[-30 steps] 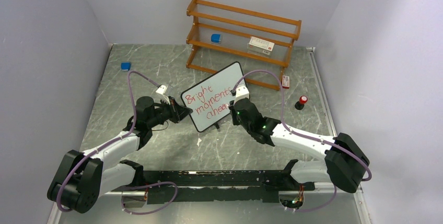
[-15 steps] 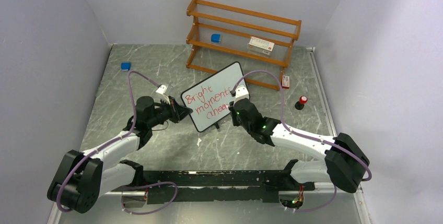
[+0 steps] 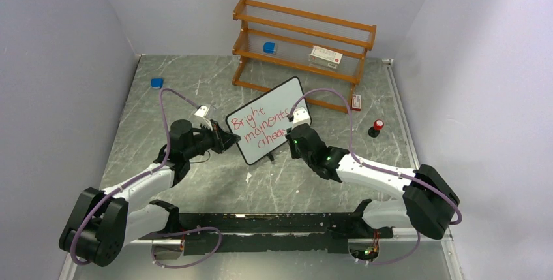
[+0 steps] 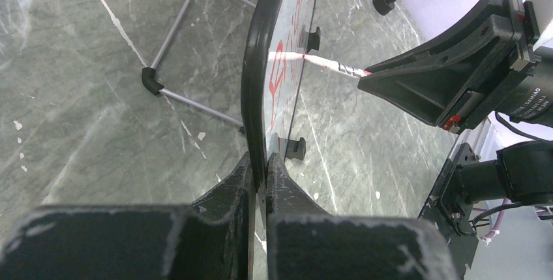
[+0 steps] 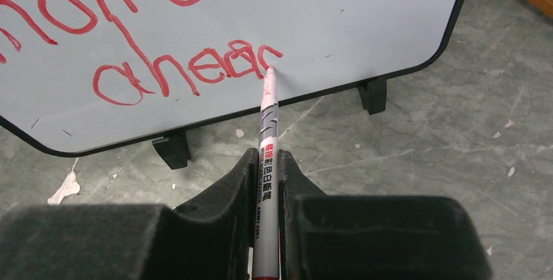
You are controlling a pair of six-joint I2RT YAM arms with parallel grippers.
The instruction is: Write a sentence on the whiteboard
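The left gripper point(image 4: 259, 162) is clamped on the thin black frame of the whiteboard point(image 3: 282, 100) at the board's left edge. Its two fingers press the frame from opposite faces, and no gap is visible between finger and frame. The board stands upright on the table point(image 3: 195, 182) on small black feet, directly ahead of the left gripper and extending away from it. A wire stand point(image 4: 176, 51) (grey rods with black corner joints) sits behind the board, to the left of the left gripper's fingers.

The right gripper point(image 5: 265, 159) is closed on a marker point(image 5: 268, 123), which projects forward from between its fingers. The marker tip touches the writing face just above the lower frame edge, straight ahead of the right gripper. Red handwriting covers the face: "Bright", "moments", and a third line beginning "ahea". The tip rests at the end of that line's last stroke.

Beyond the board, farther from both grippers, a wooden shelf point(image 3: 303, 38) holds a blue item point(image 3: 269, 47) and a white box point(image 3: 325, 56). A red-capped object point(image 3: 377, 127) stands on the table to the right of the right gripper.
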